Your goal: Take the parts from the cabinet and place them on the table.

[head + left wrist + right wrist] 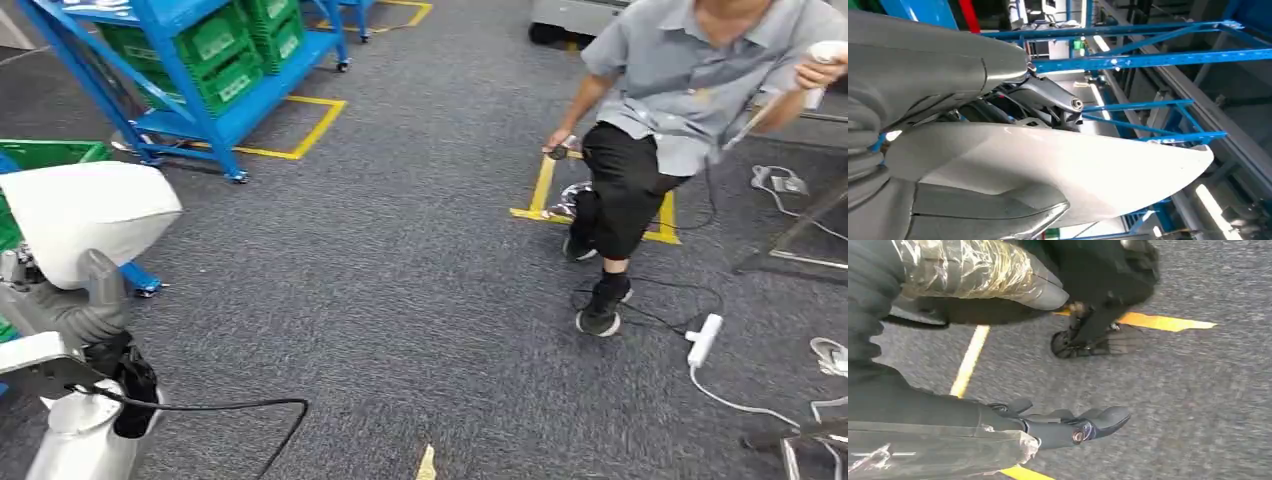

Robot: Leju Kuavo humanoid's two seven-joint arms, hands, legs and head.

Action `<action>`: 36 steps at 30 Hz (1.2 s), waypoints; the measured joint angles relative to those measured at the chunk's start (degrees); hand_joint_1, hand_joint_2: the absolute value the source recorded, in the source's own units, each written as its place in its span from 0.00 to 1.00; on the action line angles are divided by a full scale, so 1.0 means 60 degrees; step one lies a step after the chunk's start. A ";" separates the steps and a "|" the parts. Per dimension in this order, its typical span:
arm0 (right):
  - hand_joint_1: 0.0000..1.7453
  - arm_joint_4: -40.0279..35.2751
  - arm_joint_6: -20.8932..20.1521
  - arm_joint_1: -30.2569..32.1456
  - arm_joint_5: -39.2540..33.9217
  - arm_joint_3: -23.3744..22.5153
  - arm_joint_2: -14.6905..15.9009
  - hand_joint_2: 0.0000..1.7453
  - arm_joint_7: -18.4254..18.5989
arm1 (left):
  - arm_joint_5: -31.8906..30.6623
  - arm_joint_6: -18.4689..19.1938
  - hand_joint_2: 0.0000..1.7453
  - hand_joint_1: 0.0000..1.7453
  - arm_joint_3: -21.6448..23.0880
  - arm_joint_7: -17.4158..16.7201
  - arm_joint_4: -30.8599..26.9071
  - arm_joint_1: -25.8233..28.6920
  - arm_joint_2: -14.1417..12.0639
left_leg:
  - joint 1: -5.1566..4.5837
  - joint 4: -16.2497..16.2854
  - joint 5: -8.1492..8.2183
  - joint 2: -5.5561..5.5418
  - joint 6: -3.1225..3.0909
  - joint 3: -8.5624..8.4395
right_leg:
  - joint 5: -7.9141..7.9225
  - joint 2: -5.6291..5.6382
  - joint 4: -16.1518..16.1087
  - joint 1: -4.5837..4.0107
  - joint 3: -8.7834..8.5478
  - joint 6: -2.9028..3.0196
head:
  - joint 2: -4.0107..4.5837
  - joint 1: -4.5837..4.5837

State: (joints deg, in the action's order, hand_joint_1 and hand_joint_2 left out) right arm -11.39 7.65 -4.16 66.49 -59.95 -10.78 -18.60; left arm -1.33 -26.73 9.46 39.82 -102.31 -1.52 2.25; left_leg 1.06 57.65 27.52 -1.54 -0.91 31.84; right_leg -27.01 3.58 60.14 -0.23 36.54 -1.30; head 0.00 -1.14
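Our left hand point(75, 310) grips a large white part point(85, 215), which sits just above it in the head view; in the left wrist view its long axis runs away from the hand, tapering to a rounded tip point(1198, 160) toward the blue shelving point(1148, 60). Our right hand point(1068, 427) hangs over grey carpet point(1198, 390) near yellow tape point(1168, 322), fingers extended, holding nothing. A person point(680, 90) stands ahead.

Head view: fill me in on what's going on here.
The robot's left hand holds a large white curved part at its left side, over grey carpet. Its right hand hangs above the floor, fingers apart, holding nothing. Behind stands a blue rack of green bins. A person steps across ahead, holding a white device.
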 joint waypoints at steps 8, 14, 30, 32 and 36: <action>0.00 0.0000 -0.0036 -0.0022 0.0000 0.0000 0.0000 1.00 0.0026 | -0.0179 -0.0014 1.00 1.00 -0.0040 -0.0033 0.0000 0.0022 0.0007 | -0.0072 0.0009 0.0102 0.1031 0.0013 -0.0066 | 0.0011 -0.0850 0.0406 0.0090 0.0012 -0.0113 | 0.0000 0.0049; 0.00 0.0004 -0.0040 -0.0040 -0.0011 0.0000 -0.0015 1.00 0.0055 | -0.0222 -0.0014 1.00 1.00 -0.0026 -0.0058 0.0004 0.0022 0.0029 | -0.0111 0.0024 0.0253 0.1484 0.0325 -0.0191 | 0.0063 -0.0977 -0.0441 -0.0058 -0.0457 0.0303 | 0.0000 0.0049; 0.00 0.0007 -0.0105 0.0045 -0.0029 -0.0004 -0.0077 1.00 0.0168 | -0.0386 -0.0029 1.00 1.00 -0.0044 -0.0080 0.0026 0.0172 -0.0055 | 0.0048 0.0151 -0.0026 -0.0041 0.0070 0.0206 | -0.0022 0.0339 -0.0113 0.0036 -0.0126 0.0020 | 0.0000 -0.0064; 0.00 0.0011 -0.0109 0.0023 -0.0029 -0.0004 -0.0077 1.00 0.0179 | -0.0390 -0.0032 1.00 1.00 -0.0076 -0.0073 0.0018 0.0193 -0.0062 | -0.0013 0.0135 -0.0017 0.0173 -0.0043 0.0200 | -0.0647 -0.0412 0.0988 0.0048 0.0433 -0.0070 | 0.0000 0.0042; 0.00 0.0015 -0.0116 0.0012 -0.0033 -0.0004 -0.0077 1.00 0.0179 | -0.0390 -0.0033 1.00 1.00 -0.0080 -0.0073 0.0022 0.0218 -0.0062 | -0.0064 0.0137 0.0018 0.0707 -0.0071 0.0192 | -0.1041 -0.0523 0.2551 0.0083 0.1210 -0.0140 | 0.0000 0.0038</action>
State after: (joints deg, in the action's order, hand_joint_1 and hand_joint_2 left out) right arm -11.30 6.95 -4.09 66.29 -59.98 -11.23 -17.53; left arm -3.67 -26.93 8.98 39.39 -102.18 -0.21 1.88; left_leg 0.67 58.47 27.63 2.70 -1.34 33.00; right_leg -33.25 0.44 75.45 0.27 43.80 -2.14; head 0.00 -0.92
